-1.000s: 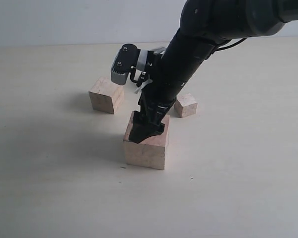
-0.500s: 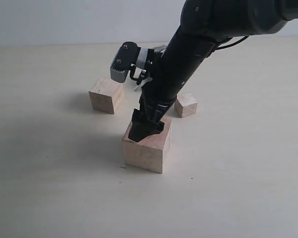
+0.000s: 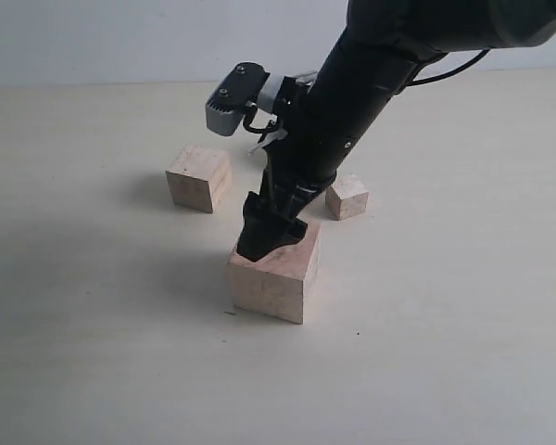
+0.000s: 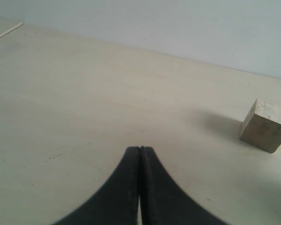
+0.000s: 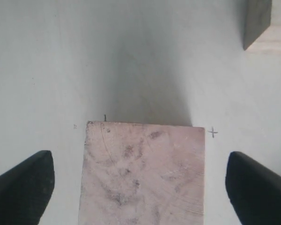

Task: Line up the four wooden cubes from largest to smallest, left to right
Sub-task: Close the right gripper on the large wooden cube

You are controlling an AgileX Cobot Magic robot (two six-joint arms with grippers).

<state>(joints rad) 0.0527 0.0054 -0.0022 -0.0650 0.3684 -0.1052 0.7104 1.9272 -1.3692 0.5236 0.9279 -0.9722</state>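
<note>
The largest wooden cube (image 3: 274,275) rests on the table in the middle; it fills the lower middle of the right wrist view (image 5: 143,173). My right gripper (image 3: 264,243) hangs just over its top, reaching across from the right. It is open (image 5: 141,187), with a finger (image 5: 23,187) wide of each side of the cube and a gap on both sides. A mid-sized cube (image 3: 199,178) sits behind to the left. The small cube (image 3: 347,197) sits behind to the right. A fourth cube is not visible in the exterior view. My left gripper (image 4: 140,150) is shut on nothing, with one cube (image 4: 264,125) ahead of it.
The pale table (image 3: 93,352) stretches bare to the left and front of the cubes. The right arm's dark body (image 3: 352,111) leans over the area between the two rear cubes. A cube corner (image 5: 258,23) shows past the large cube.
My right arm has risen a little over the largest cube, and the cube has turned slightly and shifted a touch to the left. The other cubes have stayed put.
</note>
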